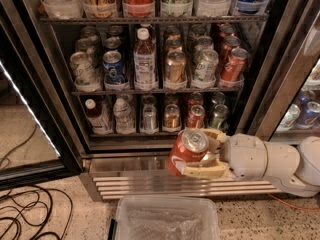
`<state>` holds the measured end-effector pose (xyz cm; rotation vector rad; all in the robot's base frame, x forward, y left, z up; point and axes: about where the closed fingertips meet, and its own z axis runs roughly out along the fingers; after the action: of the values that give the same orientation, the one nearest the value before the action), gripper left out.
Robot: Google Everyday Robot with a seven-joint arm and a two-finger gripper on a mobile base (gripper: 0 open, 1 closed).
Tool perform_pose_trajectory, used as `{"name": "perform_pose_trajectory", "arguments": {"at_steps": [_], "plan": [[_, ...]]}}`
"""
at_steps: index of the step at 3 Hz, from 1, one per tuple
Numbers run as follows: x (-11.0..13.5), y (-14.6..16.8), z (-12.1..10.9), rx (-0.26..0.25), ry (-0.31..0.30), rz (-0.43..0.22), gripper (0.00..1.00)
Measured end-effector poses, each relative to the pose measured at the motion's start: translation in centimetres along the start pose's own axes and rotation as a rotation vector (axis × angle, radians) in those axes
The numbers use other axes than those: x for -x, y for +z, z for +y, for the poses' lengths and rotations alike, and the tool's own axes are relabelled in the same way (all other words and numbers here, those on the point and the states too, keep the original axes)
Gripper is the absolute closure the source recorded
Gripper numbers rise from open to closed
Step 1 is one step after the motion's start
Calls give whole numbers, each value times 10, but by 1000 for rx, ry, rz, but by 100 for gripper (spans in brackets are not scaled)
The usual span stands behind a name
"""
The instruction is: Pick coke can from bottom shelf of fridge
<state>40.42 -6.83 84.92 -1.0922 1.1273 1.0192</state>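
Holding the coke can tilted, lid up and rightward; gripper clamped on its body, beige fingers above and below; can sits outside the fridge, the bottom shelf above and behind the gripper, ribbed grille just behind, clear tub below. Judgement: pick nearly done; hold a firm squeeze, retreat slowly; the smooth wall may slip.

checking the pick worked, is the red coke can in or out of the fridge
Out. The small red aluminium coke can sits tilted in the claw, in front of the ribbed steel grille.
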Motion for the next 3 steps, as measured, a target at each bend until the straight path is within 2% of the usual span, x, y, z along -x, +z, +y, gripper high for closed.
{"name": "perform_pose_trajectory", "arguments": {"at_steps": [2,3], "plan": [[47,17,1,-8,-50,-6,100],[82,31,17,14,-123,-15,100]]}}
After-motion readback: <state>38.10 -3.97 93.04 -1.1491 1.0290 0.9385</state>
